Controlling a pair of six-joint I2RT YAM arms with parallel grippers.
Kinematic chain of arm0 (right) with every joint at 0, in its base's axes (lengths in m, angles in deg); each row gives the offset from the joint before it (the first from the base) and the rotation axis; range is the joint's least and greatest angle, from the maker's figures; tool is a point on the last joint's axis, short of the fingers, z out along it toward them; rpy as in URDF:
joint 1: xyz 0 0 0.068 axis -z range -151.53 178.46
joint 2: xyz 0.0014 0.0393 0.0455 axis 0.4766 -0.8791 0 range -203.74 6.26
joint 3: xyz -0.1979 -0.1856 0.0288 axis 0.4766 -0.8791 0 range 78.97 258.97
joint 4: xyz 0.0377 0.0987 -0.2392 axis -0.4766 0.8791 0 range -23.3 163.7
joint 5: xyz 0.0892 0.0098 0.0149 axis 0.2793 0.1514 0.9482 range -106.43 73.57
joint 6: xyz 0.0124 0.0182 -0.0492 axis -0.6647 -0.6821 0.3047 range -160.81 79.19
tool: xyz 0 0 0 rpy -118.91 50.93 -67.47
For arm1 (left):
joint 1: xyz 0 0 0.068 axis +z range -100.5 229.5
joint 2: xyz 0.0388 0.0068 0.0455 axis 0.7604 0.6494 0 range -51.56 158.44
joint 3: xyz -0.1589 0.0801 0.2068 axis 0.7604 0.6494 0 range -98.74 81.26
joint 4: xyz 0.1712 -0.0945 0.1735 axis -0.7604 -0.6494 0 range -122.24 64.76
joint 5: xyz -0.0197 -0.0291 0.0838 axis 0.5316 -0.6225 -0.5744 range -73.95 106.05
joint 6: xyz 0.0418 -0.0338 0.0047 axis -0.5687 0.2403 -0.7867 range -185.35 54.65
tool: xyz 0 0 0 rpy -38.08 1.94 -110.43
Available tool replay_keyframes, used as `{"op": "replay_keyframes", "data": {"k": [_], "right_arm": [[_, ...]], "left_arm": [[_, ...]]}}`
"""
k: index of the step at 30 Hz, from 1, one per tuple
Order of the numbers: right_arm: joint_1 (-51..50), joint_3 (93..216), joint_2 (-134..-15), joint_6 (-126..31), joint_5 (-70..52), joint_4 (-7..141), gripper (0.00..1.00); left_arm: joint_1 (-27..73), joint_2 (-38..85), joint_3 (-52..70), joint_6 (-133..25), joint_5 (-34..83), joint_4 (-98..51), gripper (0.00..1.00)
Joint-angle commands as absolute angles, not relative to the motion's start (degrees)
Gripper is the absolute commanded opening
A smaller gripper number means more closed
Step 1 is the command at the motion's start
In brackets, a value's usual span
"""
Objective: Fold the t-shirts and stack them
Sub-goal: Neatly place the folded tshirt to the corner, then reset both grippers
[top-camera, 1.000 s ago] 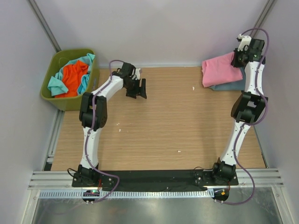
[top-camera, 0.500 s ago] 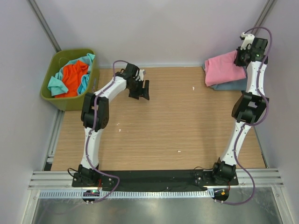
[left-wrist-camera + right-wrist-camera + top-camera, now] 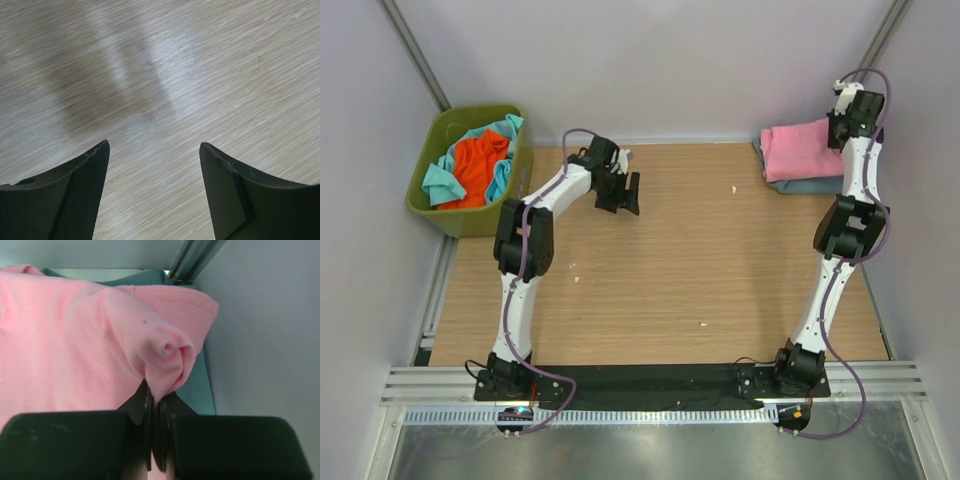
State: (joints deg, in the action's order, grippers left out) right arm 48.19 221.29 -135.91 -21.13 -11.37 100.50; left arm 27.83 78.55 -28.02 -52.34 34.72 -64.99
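Note:
A folded pink t-shirt lies on a blue-grey t-shirt at the table's far right corner. My right gripper is shut on a bunched fold of the pink t-shirt at its right edge, close to the wall; blue-grey cloth shows beneath. An orange t-shirt and a teal t-shirt lie crumpled in the bin. My left gripper hangs open over bare wood at the far left-centre, its fingers holding nothing.
An olive-green bin stands at the table's far left corner. The wooden table carries a few small white specks. Grey walls close in on both sides, the right wall right beside my right gripper.
My right gripper has moved further right and down toward the table, drawing the pink t-shirt's edge flatter over the blue-grey one. The left gripper shifted slightly right early on, then stayed still.

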Motion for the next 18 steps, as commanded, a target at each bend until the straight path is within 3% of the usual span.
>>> {"op": "replay_keyframes", "data": {"k": [1, 3, 4, 5, 6, 8, 11, 18], "right_arm": [[47.81, 225.83, -135.16, -19.1, -19.67, 92.11, 0.02], [46.05, 226.27, -134.28, -17.96, -24.59, 90.18, 0.03], [45.17, 226.36, -133.76, -16.83, -27.13, 89.3, 0.12], [44.38, 226.27, -132.97, -16.21, -30.54, 88.42, 0.47], [43.68, 226.18, -131.31, -15.59, -31.62, 87.37, 0.61], [41.22, 223.82, -128.49, -15.32, -32.16, 86.57, 0.8], [38.06, 219.34, -122.6, -16.81, -29.54, 87.52, 0.88], [31.29, 205.55, -111.09, -28.91, -17.24, 96.74, 0.91]], "left_arm": [[27.18, 76.15, -28.87, -53.31, 33.98, -65.06, 0.73], [27.0, 75.88, -28.78, -53.57, 33.28, -65.15, 0.74], [26.83, 75.71, -28.96, -53.58, 33.1, -65.15, 0.74], [26.91, 75.53, -28.87, -53.66, 32.4, -65.15, 0.75], [26.83, 75.01, -28.96, -53.84, 31.96, -65.15, 0.76], [26.74, 74.48, -29.31, -53.93, 30.12, -65.15, 0.79], [26.83, 73.16, -30.45, -54.72, 27.75, -65.32, 0.86], [26.74, 69.92, -36.16, -57.7, 14.15, -69.37, 1.0]]}}
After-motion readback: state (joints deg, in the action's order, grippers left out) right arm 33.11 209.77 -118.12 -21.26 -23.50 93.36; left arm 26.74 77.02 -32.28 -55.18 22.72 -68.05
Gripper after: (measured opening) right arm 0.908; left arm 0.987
